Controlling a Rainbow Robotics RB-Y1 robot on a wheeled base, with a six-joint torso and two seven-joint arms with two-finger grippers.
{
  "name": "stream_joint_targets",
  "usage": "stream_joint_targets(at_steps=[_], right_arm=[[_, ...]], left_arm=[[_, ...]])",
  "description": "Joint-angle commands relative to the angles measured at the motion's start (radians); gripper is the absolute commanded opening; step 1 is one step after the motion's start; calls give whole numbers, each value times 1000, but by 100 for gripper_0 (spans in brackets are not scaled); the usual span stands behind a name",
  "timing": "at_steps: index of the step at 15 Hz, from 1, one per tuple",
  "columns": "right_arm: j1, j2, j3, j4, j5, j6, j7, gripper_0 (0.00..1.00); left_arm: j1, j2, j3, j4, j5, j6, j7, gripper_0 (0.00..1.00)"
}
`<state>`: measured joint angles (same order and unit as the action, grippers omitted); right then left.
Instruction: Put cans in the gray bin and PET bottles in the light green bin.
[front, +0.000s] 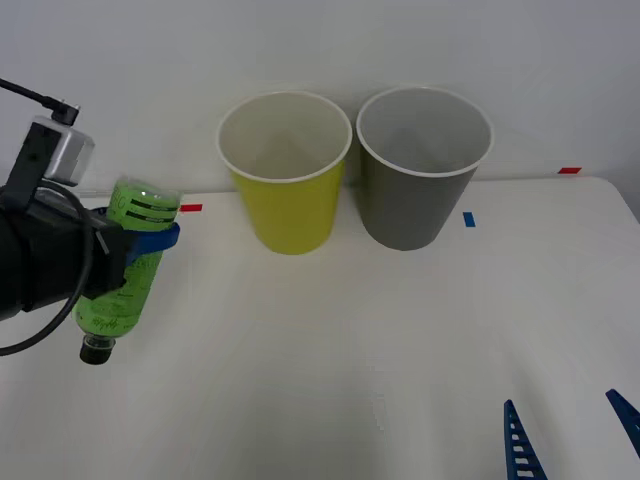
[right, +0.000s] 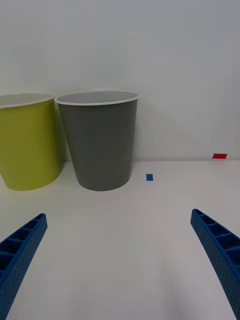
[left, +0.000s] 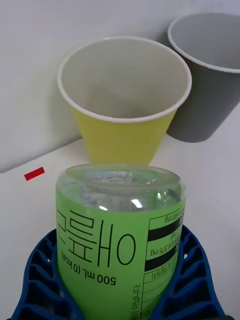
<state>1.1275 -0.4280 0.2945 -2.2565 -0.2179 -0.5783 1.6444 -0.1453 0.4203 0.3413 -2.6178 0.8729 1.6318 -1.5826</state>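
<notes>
The slim plastic bottle's bright green printed label (left: 117, 250) reads "500 mL (0 Kcal)", beside large black Korean lettering.

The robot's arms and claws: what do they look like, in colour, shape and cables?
The left arm is bulky and black, with a silver-grey box on top and black cables running from it. The left claw has blue fingers with a ribbed, honeycomb-like lattice. The right claw has the same blue ribbed fingers, long and tapering to points.

L arm raised at far left, pincer (front: 150, 243) clamped shut w/ load; R pincer (front: 572, 432) low, fingers spread.
</notes>
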Motion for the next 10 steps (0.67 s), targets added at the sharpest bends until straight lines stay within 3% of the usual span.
stream_joint_targets(at_steps=[1,6,10], right_arm=[[0,0,0,0,0,0,0,100],[0,0,0,0,0,0,0,100],[0,0,0,0,0,0,0,100]], left_arm=[[-63,-2,62,0,21,-1,-7,0],[-174,-3,113,0,34,-9,-19,0],[-283,-32,108,2,-17,-9,-20,0]])
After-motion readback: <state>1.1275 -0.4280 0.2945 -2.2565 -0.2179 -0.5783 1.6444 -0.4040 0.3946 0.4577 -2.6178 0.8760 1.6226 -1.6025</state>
